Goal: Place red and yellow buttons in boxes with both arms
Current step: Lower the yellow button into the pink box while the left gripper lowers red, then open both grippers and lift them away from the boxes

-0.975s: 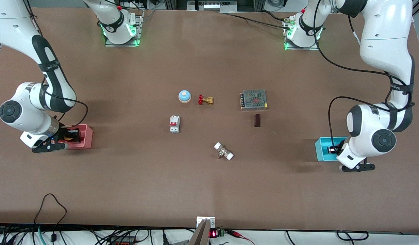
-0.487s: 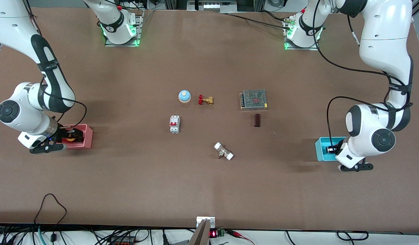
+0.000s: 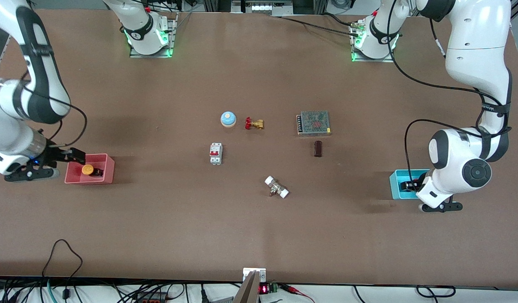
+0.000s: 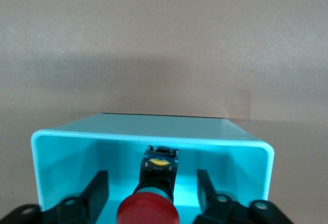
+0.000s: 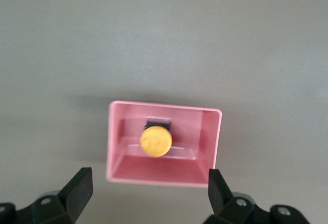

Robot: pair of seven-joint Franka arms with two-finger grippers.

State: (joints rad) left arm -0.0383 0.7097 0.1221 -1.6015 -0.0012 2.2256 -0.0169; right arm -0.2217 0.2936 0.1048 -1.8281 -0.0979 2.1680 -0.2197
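Note:
The orange-yellow button (image 3: 88, 169) stands in the pink-red box (image 3: 109, 169) near the right arm's end of the table. It also shows in the right wrist view (image 5: 155, 141), inside the pink-red box (image 5: 116, 137). My right gripper (image 3: 74, 156) is open, empty and raised beside the box; in its wrist view (image 5: 148, 190) its fingers stand wide apart. The red button (image 4: 148, 212) lies in the cyan-blue box (image 4: 66, 157). My left gripper (image 4: 151, 185) is open low in that box, its fingers apart from the button on both sides. In the front view the left gripper (image 3: 410, 185) is in the cyan box (image 3: 395, 185); the red button is hidden there.
Mid-table lie a blue dome (image 3: 228, 119), a brass valve with a red handle (image 3: 254, 123), a white circuit breaker (image 3: 215, 153), a grey power supply (image 3: 313, 123), a dark brown block (image 3: 318, 148) and a white-ended fitting (image 3: 276, 187).
My right gripper has risen out of the pink-red box and drawn back toward the right arm's end of the table, leaving the yellow button inside. The left arm has barely moved.

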